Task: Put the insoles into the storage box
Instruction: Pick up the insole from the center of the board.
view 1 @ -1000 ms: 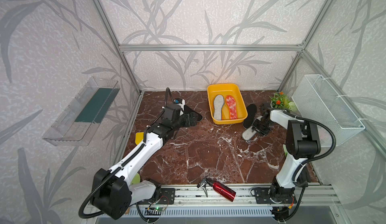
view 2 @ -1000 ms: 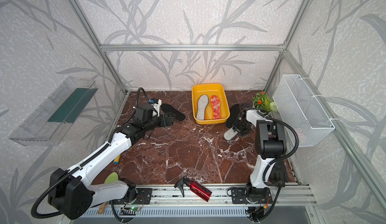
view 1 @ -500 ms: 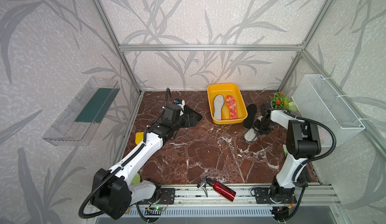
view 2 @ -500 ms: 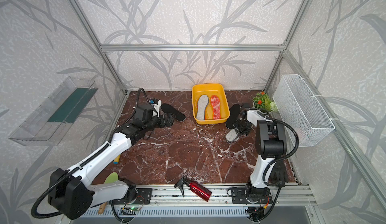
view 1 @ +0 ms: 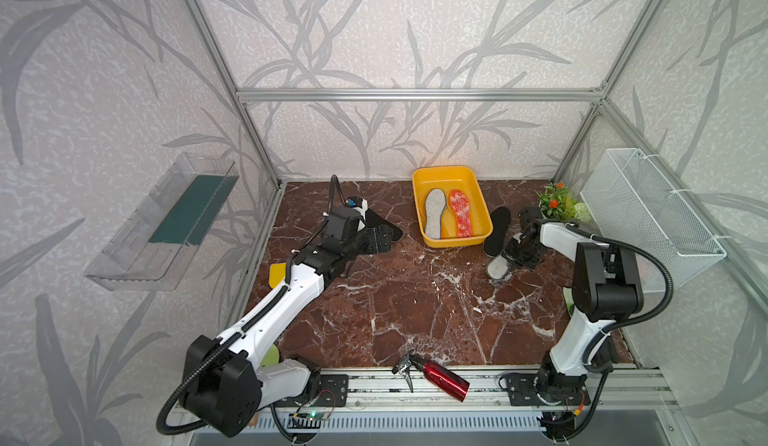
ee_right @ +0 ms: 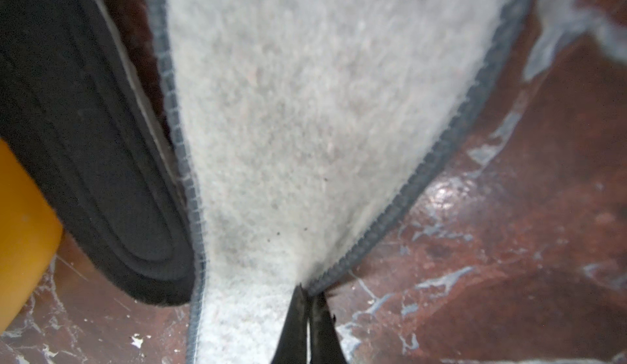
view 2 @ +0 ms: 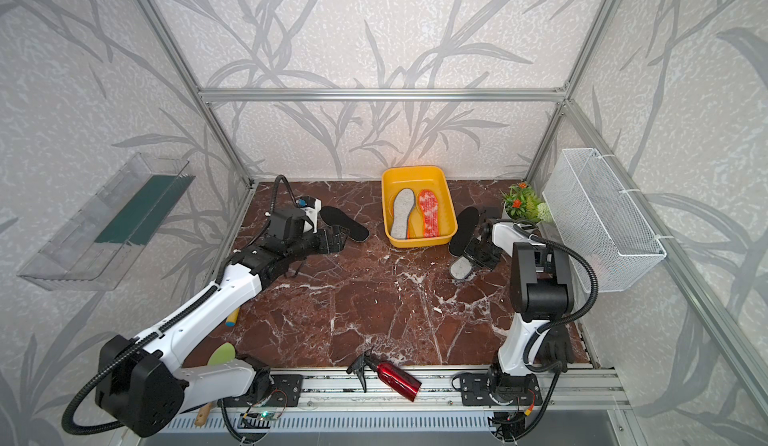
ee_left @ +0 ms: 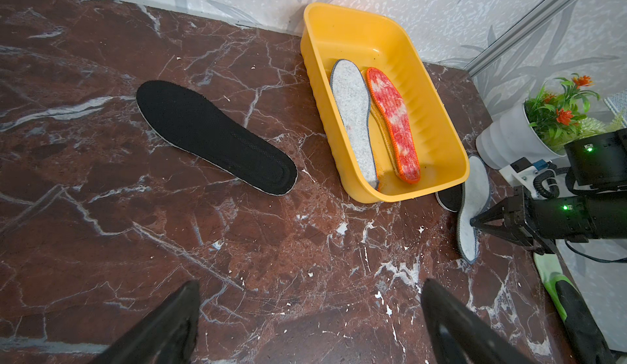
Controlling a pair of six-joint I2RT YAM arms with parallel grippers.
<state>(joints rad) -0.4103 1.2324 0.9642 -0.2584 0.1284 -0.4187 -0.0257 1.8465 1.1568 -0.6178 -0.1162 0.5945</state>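
Nearest, a red spray bottle (view 1: 440, 377) lies at the very front, over the edge of the marble worktop (view 1: 415, 306), and a black glove (view 2: 555, 348) sits at the near right corner. Farther in, a yellow scraper (view 1: 276, 273) shows at the left edge. The left claw (ee_left: 310, 284) hangs well above bare marble with its 2 fingers spread wide and nothing between them. Just beyond it a black insole (ee_left: 213, 135) lies flat, apart from the storage box (view 1: 444, 178). On the opposite side the right claw (ee_right: 307, 298) is pressed together, pinching the stitched edge of a grey felt insole (ee_right: 322, 108) partway along its length. Next to that one a 2nd black insole (view 1: 496, 232) lies just beside the box's right wall. The yellow box stands at the back, near the rear wall, holding 2 insoles side by side: a 2nd grey felt insole (view 1: 434, 213) and a red-orange mottled insole (view 1: 459, 213). A potted plant (view 1: 557, 205) stands in the far right corner, with a white wire mesh basket (view 1: 648, 211) on the wall beside it.
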